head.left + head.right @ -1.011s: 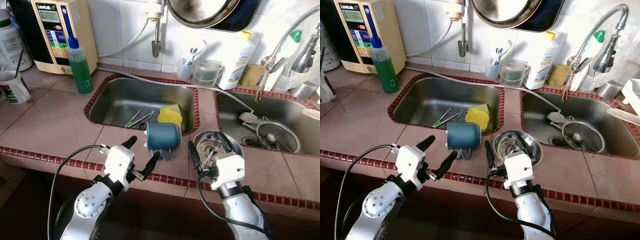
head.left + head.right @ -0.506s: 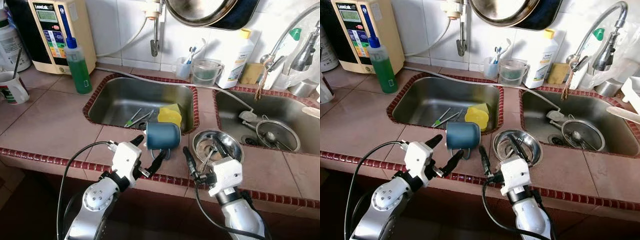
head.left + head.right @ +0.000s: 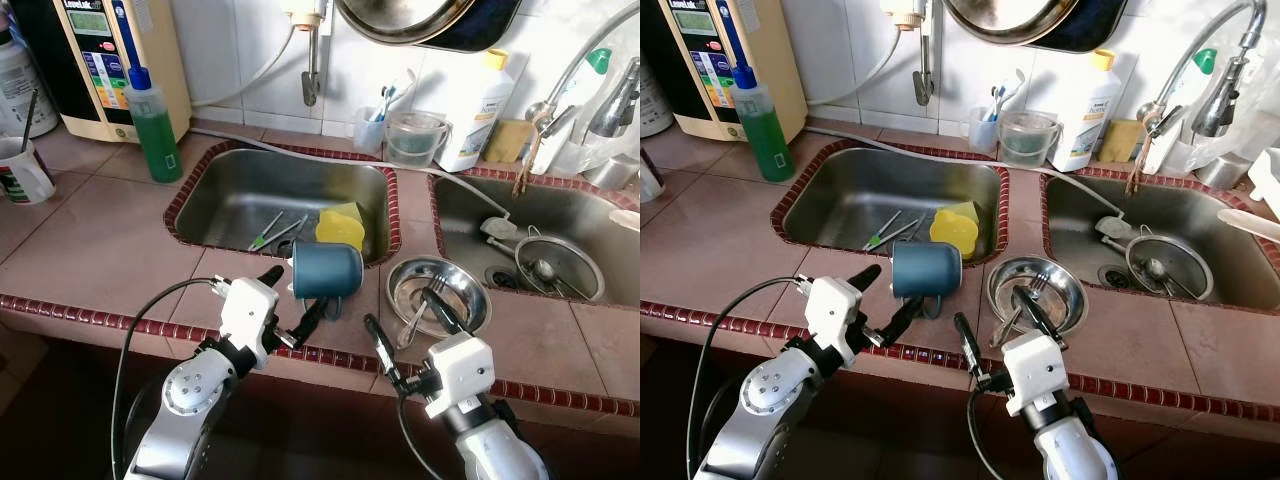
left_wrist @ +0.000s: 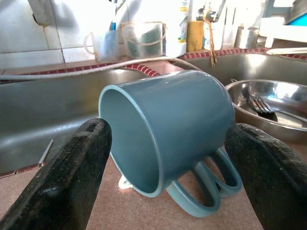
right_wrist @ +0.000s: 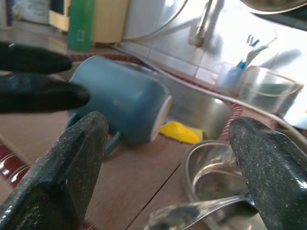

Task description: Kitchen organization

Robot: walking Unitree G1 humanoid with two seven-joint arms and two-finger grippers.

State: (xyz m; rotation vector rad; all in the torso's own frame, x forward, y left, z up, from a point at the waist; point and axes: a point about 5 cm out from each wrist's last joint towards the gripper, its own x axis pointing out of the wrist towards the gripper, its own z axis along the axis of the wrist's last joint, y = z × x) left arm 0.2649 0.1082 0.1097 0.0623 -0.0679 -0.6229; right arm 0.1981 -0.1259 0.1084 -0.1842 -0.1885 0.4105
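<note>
A blue mug (image 3: 326,270) lies on its side on the tiled counter (image 3: 90,250), at the left sink's (image 3: 240,195) near edge; the left gripper (image 3: 290,300) stands spread around it, not gripping; right of it the right gripper (image 3: 405,325) hangs released near a steel bowl (image 3: 465,300).

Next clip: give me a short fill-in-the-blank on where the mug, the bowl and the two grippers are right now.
1. The blue mug lies on its ____ on the tiled counter.
2. The left gripper, jaws ____, brackets the mug without touching it.
3. The steel bowl in front of the right gripper holds a ____.
4. A yellow sponge sits in the ____ sink.

Missing words: side; open; fork; left
</note>
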